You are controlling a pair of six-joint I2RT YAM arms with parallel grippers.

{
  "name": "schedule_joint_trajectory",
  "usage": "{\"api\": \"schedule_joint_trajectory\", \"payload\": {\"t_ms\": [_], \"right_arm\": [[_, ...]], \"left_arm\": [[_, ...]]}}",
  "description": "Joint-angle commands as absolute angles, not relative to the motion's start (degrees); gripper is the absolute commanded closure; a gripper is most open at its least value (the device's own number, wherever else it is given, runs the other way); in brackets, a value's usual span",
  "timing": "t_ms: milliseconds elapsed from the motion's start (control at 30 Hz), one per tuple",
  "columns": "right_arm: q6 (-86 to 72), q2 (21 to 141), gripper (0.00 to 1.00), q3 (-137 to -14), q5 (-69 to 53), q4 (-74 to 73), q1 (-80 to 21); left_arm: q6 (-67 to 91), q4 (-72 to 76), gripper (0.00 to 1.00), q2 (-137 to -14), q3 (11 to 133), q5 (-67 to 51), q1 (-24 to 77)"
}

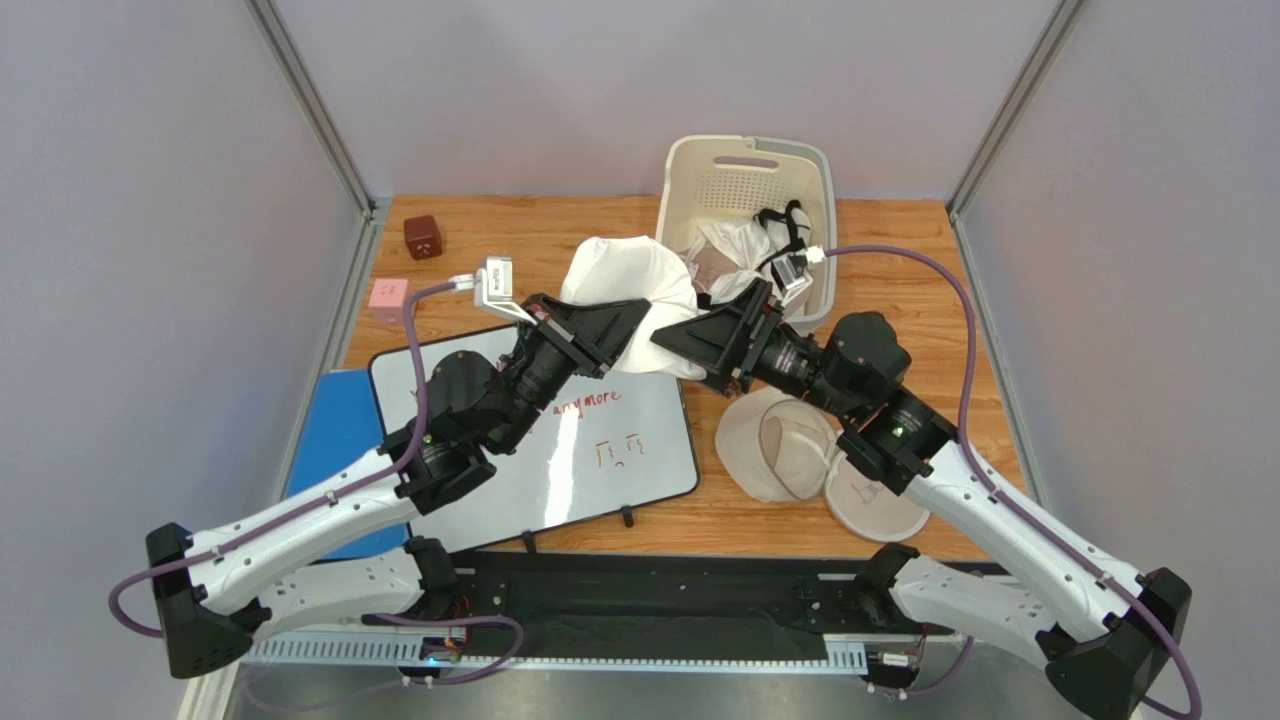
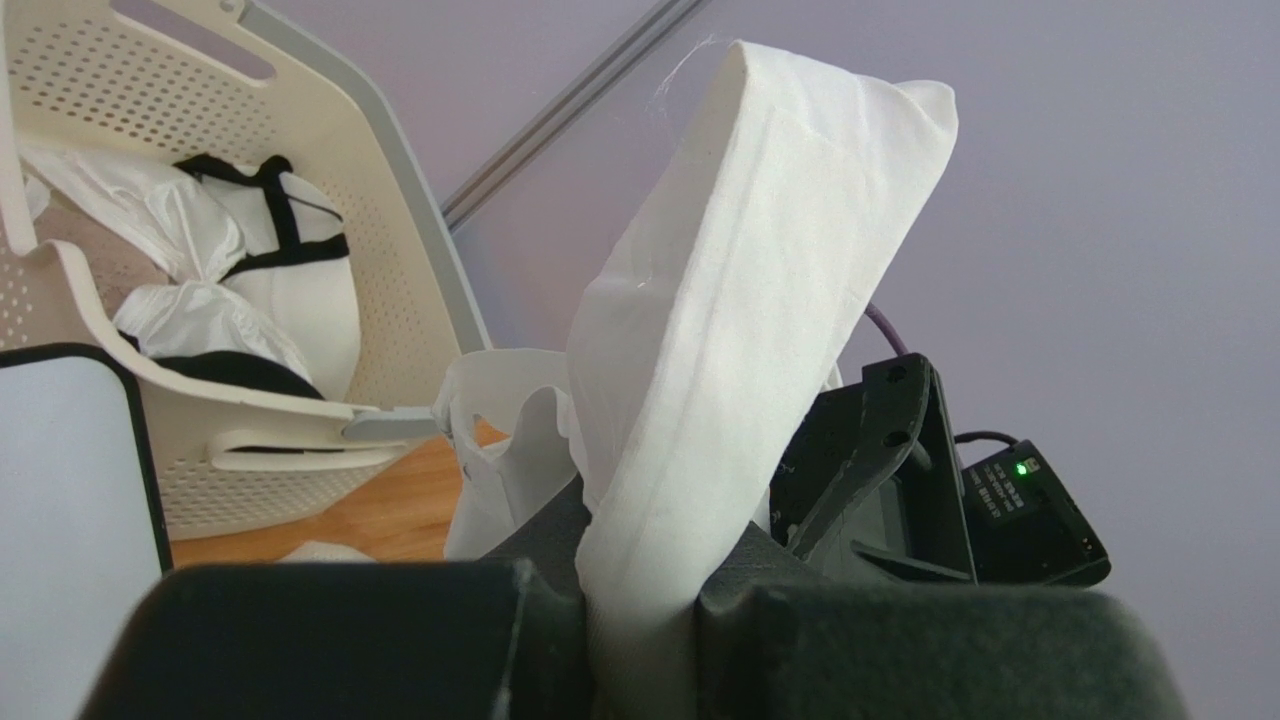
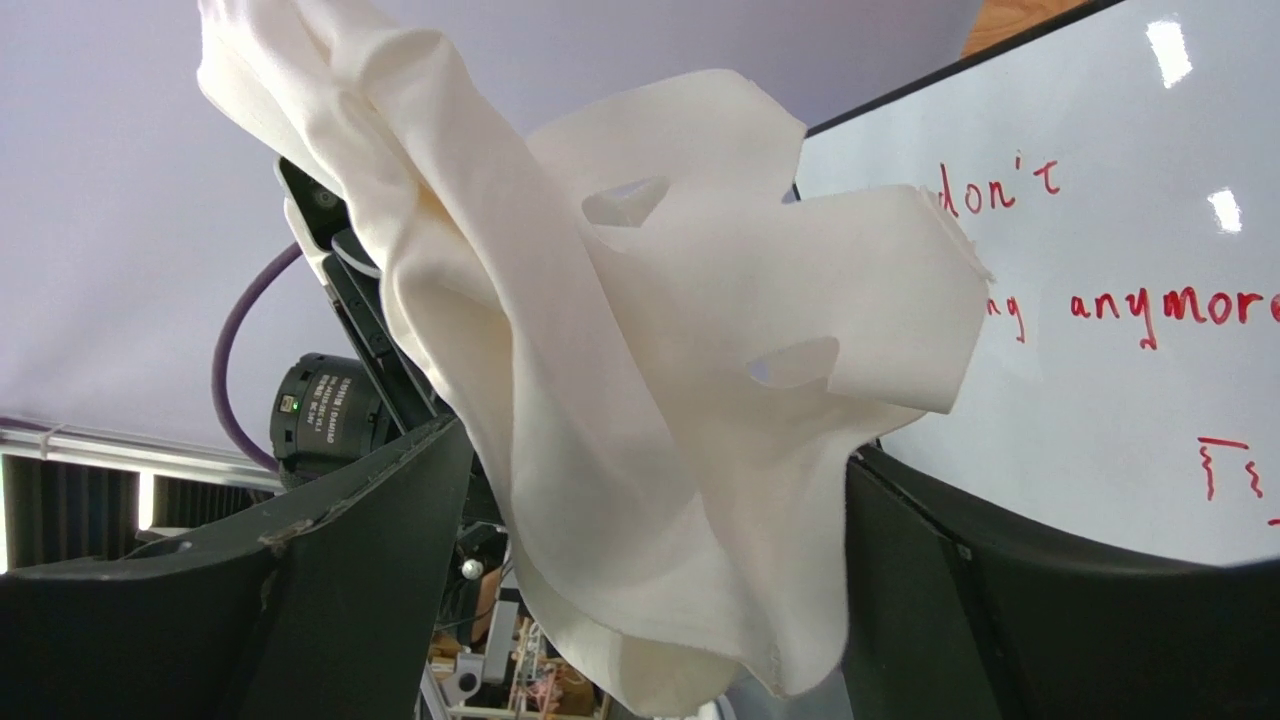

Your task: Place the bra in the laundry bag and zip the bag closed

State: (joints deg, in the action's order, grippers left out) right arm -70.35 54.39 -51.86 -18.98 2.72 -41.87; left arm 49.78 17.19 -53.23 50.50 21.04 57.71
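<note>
The white bra [image 1: 621, 282] hangs in the air above the table's middle, between my two grippers. My left gripper [image 1: 628, 324] is shut on a fold of it; in the left wrist view the fabric [image 2: 721, 300] rises from between the closed jaws [image 2: 639, 623]. My right gripper [image 1: 685, 342] is open, its jaws wide apart, with the bra's cloth [image 3: 646, 375] draped loosely between the fingers [image 3: 661, 578]. The laundry bag [image 1: 804, 458] lies opened flat on the table at the right, under my right arm, with its two round halves side by side.
A cream slatted basket [image 1: 747, 162] with clothes, among them a black-strapped garment [image 1: 781, 225], stands at the back right. A whiteboard [image 1: 631, 450] with red writing lies front left beside a blue sheet [image 1: 338, 428]. A brown cube [image 1: 422, 236] and a pink block [image 1: 388, 293] sit at the back left.
</note>
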Motion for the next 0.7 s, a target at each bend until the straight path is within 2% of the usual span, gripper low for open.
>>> {"api": "schedule_joint_trajectory", "payload": {"t_ms": [0,167,533,567,600,667], "right_arm": [[-72.5,55.3,0.18,-55.2,-17.1,7.0,-42.2],[-72.0,55.5,0.31,-55.1,-15.8,6.9,-42.2],[-66.9,54.9,0.43,-54.0,-15.5,5.6,-42.2],[-66.4,54.8,0.5,-53.9,-15.4,5.6,-42.1],[-65.3,54.6,0.54,-54.0,-15.3,5.5,-42.2],[-64.9,54.3,0.56,-53.8,-14.8,4.8,-42.1]], "left_arm": [[50.9,20.4,1.0,-53.3,49.9,18.5,57.9],[51.4,18.3,1.0,-53.5,49.9,16.8,57.9],[50.2,12.7,1.0,-51.9,49.7,15.7,57.9],[50.4,12.0,1.0,-51.6,49.8,15.5,57.9],[50.5,11.8,1.0,-51.5,49.7,15.3,57.9],[50.8,11.0,1.0,-51.1,49.7,15.0,57.9]]}}
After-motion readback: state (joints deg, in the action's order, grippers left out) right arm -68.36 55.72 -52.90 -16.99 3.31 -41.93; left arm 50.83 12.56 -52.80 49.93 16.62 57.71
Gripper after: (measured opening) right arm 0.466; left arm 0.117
